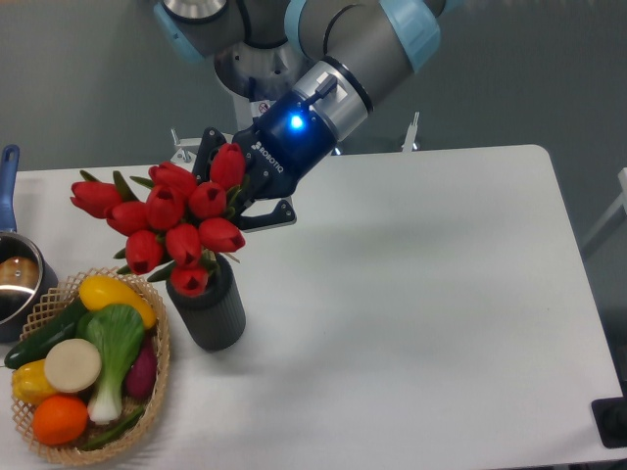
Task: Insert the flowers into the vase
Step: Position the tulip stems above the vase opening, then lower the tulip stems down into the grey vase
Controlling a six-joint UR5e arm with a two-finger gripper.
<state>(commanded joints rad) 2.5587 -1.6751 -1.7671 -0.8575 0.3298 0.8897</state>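
Note:
The red tulips point(176, 217) with green leaves are held bunched in my gripper above the dark grey ribbed vase point(214, 315), which is upright at the left of the white table. The blooms lean up and to the left over the vase's rim. My gripper point(240, 182) is just behind and above the bunch at its upper right. Its two black fingers are closed on the flowers, one at the top of the bunch point(208, 147) and one at its right point(272, 213). The blooms hide the space between the fingers, and the stems are hidden.
A woven wicker basket point(160, 382) with several toy vegetables, among them a green-and-white leek-like one point(113, 343), sits just left of the vase. A steel pot point(14, 284) with a blue handle point(8, 166) stands at the left edge.

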